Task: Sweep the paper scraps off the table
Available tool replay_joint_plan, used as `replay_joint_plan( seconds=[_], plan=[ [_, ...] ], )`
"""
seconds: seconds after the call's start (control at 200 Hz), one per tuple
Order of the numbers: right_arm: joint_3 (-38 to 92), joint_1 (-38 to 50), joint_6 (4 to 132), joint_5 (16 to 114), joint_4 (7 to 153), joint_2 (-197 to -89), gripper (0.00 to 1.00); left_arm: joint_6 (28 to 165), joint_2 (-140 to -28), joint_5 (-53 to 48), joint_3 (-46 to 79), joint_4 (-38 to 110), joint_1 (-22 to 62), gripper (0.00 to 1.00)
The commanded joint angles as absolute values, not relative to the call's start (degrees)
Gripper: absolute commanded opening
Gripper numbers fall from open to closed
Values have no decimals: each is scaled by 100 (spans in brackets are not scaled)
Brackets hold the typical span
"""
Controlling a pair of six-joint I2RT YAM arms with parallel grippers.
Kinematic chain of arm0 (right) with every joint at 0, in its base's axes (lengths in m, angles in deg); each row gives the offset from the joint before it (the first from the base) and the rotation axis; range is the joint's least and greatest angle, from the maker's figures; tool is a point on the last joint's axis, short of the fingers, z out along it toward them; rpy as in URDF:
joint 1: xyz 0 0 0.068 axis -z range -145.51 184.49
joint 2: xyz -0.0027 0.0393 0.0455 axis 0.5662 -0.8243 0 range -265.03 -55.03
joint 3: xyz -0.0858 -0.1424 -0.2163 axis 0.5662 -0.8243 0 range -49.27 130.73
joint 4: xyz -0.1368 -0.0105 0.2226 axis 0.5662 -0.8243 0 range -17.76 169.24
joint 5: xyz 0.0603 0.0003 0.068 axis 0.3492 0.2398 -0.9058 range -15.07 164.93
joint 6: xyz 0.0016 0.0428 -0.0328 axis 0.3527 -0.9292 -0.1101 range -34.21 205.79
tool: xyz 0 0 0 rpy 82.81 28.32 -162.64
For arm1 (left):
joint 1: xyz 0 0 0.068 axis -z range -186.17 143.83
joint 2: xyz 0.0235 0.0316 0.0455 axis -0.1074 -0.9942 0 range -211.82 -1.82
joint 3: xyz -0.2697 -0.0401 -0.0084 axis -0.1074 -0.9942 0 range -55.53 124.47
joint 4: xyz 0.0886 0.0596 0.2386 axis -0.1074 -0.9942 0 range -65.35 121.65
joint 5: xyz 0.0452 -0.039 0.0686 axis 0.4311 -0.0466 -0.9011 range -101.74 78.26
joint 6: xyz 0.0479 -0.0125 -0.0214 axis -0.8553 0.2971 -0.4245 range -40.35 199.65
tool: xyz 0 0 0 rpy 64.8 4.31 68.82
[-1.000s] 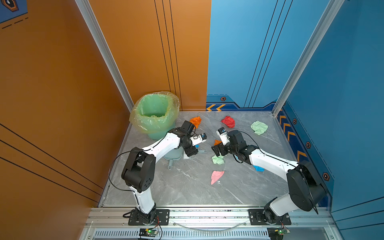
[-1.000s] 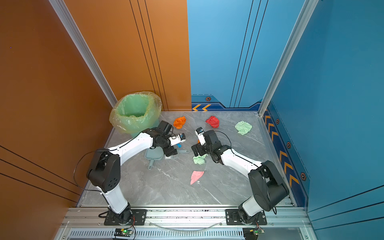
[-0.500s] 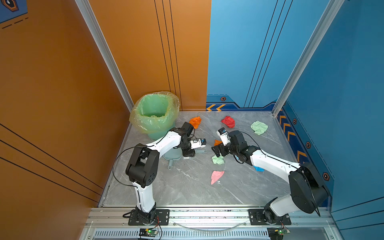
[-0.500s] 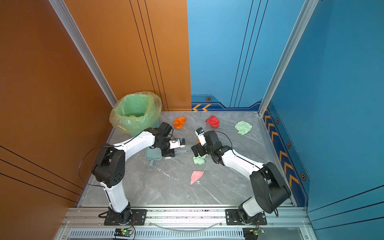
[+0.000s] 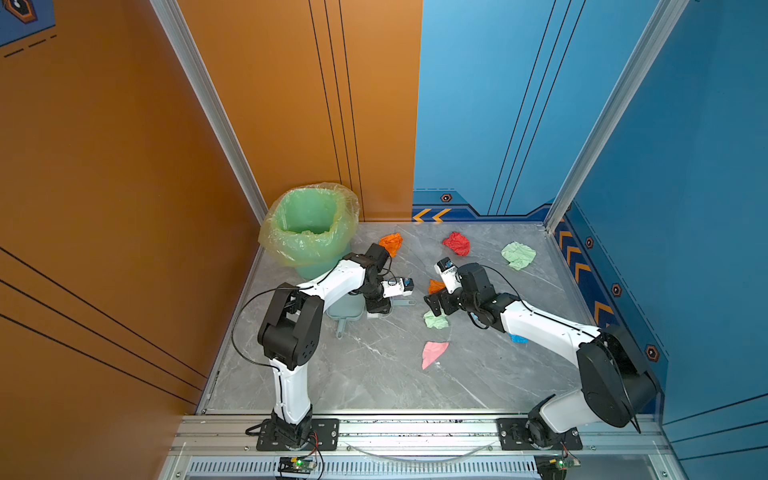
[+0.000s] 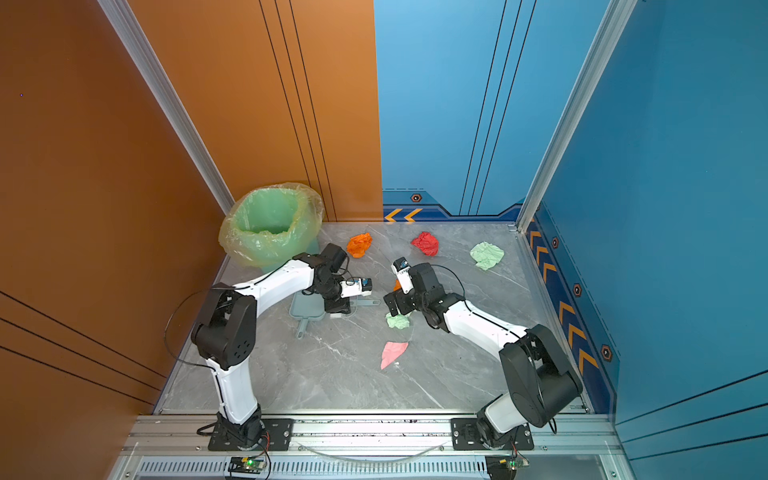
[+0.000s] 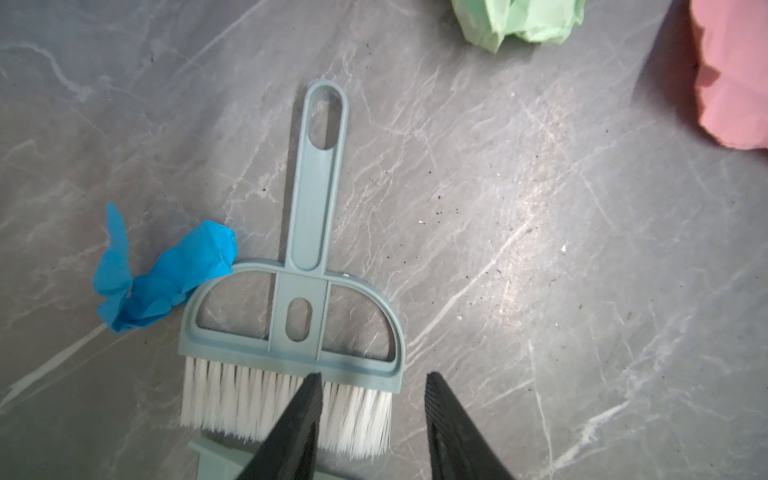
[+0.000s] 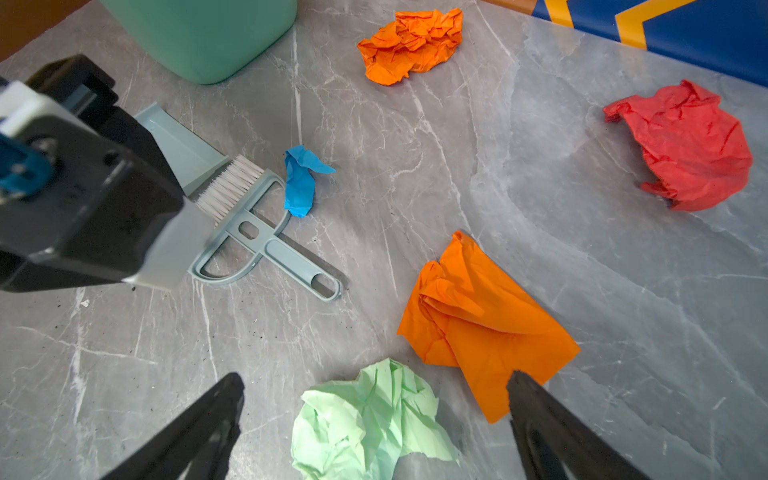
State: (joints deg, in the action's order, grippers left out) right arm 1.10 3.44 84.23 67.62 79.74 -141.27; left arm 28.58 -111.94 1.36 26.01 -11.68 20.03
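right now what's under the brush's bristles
The white bristle tips of the brush lie over the pale dustpan's front lip; its frame and handle rest on the bare table. What lies beneath the bristles themselves is covered.

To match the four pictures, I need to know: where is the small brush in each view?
In a top view: only the brush handle shows, beside the left pincer.
In a top view: the same, brush handle only.
Left wrist: whole brush, close before the left pincer.
Right wrist: brush beside the small blue scrap.
Shared landmark: the pale green scrap off the handle's end.
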Motion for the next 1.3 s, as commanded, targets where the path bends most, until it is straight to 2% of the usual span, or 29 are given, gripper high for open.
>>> replay_joint_plan(
  seconds=[0.0,0.085,1.297],
  plan=[
    [-15,407,8350,6771,7941,-13952,100,2659,-11428,212,2802,-1326,1976,42],
    [-25,419,8358,6767,7924,-13911,100,2639,-11532,147,2888,-1320,1984,39],
    [-304,652,8390,6806,7837,-13486,100,2296,-12315,-200,3775,-1814,1983,42]
  ],
)
